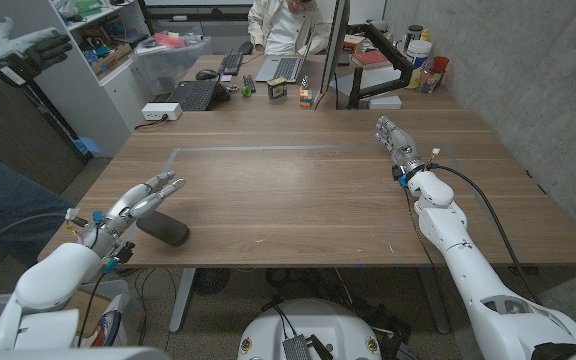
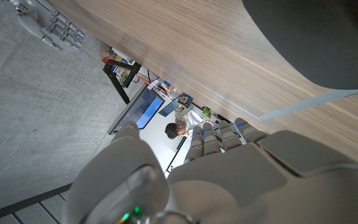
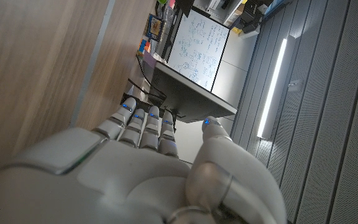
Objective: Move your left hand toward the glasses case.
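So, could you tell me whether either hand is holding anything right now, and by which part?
Nothing is held. The left hand hovers open over the dark glasses case, fingers extended, not gripping it. The right hand is open too, away from the case.

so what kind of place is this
Most likely an office or robotics lab: a wooden table runs into a desk with laptops and a keyboard, a person sits working there, and shelving holds supplies.

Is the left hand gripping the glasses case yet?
No: in the head view the left hand is above the dark glasses case with fingers extended, not closed around it.
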Robot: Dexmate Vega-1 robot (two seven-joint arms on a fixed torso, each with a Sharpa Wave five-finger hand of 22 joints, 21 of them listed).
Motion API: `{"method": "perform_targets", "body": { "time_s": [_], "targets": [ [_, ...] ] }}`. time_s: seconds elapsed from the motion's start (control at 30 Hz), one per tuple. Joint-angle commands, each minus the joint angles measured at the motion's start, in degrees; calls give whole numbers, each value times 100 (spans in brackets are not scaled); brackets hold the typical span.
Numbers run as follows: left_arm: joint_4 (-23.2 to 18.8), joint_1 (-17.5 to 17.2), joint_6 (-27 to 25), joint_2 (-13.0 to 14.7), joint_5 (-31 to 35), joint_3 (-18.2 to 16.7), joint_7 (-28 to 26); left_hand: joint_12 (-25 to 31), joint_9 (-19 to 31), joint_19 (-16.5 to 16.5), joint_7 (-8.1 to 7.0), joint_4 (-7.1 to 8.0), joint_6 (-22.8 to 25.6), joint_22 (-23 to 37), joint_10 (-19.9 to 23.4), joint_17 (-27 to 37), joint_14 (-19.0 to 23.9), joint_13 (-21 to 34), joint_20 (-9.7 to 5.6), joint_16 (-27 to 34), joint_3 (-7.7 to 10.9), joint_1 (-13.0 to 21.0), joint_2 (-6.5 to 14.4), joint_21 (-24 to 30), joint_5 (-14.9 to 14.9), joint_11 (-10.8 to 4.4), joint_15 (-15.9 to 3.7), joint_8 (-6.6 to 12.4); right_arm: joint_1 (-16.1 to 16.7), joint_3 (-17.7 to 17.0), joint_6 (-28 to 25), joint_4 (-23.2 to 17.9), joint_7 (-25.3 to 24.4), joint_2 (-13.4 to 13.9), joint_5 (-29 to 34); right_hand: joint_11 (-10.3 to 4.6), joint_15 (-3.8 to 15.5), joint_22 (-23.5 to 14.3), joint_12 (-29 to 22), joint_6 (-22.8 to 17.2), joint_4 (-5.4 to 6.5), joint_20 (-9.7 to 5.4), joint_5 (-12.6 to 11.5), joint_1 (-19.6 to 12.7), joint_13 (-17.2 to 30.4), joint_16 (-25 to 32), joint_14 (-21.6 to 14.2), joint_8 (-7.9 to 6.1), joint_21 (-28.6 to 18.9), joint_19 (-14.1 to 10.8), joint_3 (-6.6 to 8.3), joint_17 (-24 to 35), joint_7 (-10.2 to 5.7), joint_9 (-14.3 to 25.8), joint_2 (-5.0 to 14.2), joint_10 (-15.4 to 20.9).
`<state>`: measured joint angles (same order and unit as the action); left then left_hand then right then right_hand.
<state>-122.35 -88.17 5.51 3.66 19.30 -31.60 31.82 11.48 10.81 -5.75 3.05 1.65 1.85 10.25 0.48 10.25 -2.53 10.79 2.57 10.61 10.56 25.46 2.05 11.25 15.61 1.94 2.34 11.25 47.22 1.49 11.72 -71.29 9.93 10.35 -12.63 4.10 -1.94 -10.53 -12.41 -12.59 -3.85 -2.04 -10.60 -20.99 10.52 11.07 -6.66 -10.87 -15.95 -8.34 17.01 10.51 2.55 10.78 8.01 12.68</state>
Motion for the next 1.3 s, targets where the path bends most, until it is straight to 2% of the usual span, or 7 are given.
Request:
{"method": "perform_targets", "body": {
  "time_s": [0.03,0.7,1.3],
  "targets": [
    [-149,-72,-144,-33,255,-41,-102,24,9,-22,-3,-32,9,32,20,34,15,18,53,27,-16,71,20,39,3,-20,40,27,-61,-4,63,168,52,-4,-16,1,2,-10,17,-16,-18,-32,-24,33,16,-7,-41,-28,32,-44,25,27,-9,10,-1,69],
    [-41,-30,-218,16,482,-17,-213,30,11,-12,-8,-41,55,33,32,35,27,20,62,32,-24,92,29,46,-2,-36,21,42,-132,-31,75,289,146,-2,-1,-5,-10,-11,16,-16,-21,-29,-24,33,16,-10,-41,-29,51,-54,27,25,-7,10,-3,72],
    [110,71,-218,200,874,80,-395,36,12,-11,-41,-50,92,35,47,36,35,21,88,33,-31,115,40,48,-4,-59,10,50,-117,-69,64,314,118,-16,7,-7,-5,-12,17,-22,-24,-27,-24,37,16,-10,-47,-31,75,-64,25,24,-3,10,-8,74]
  ]
}}
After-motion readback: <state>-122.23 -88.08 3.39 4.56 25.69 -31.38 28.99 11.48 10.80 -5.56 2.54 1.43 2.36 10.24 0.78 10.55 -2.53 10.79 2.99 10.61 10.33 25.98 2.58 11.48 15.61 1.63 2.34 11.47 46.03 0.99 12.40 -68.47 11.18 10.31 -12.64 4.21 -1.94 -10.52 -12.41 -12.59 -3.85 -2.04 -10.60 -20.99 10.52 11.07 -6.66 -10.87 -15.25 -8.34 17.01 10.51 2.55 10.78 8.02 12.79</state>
